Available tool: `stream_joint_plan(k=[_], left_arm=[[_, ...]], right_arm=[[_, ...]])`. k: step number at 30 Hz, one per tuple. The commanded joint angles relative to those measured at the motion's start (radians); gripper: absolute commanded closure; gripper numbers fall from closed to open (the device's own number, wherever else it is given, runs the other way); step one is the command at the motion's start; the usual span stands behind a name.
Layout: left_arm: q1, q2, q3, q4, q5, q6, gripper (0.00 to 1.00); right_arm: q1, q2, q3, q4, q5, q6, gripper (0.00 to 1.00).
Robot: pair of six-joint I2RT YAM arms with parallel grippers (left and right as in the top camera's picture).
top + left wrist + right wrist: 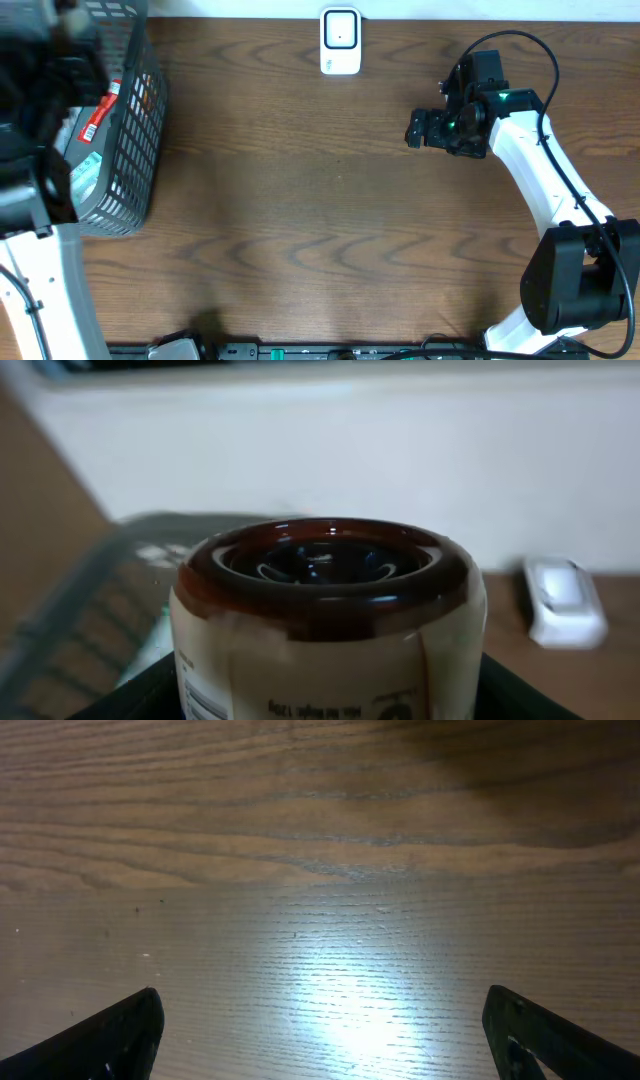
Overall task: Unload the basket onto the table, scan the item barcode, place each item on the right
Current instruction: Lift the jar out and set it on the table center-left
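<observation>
The item (325,630) is a jar with a cream label and a dark brown glossy end that faces the left wrist camera. My left gripper (325,705) is shut on it, a black finger (135,695) pressed to each side of the label. A strip of barcode lines shows at the label's lower left edge. In the overhead view the left arm (45,70) is a dark blur over the basket, and the jar is hidden beneath it. The white scanner (340,41) stands at the table's far edge; the scanner (562,600) also appears to the jar's right. My right gripper (414,130) hovers open over bare wood, its fingertips (120,1030) wide apart.
A dark plastic basket (135,150) stands at the table's left edge, with a red-labelled package (100,112) and other goods inside. A white wall runs behind the table in the left wrist view. The right arm's white link (540,180) reaches in from the lower right.
</observation>
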Motion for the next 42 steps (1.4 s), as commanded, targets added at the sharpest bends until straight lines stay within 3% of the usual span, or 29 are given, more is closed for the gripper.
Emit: stream_joint_plan(k=[1,10,16,38,42], left_arm=[[-0.067,0.002,0.027,-0.054,0.021,-0.019,0.42],[-0.240,0.059,0.022,-0.328,0.019,-0.102,0.43],[-0.323,0.175,-0.041,-0.407,0.018,-0.122,0.43],[-0.474,0.855,-0.105,-0.304,0.013,-0.158,0.43],[-0.476,0.864,-0.105,-0.299,0.012,-0.157,0.33]], right_arm=[[-0.002,0.004,0.016,0.000,0.002,-0.008,0.01],[-0.002,0.004,0.016,0.004,0.002,-0.008,0.01],[-0.002,0.004,0.016,0.015,0.002,-0.008,0.01],[-0.002,0.004,0.016,0.022,0.003,-0.008,0.01],[-0.003,0.004,0.016,0.023,0.002,-0.008,0.01]])
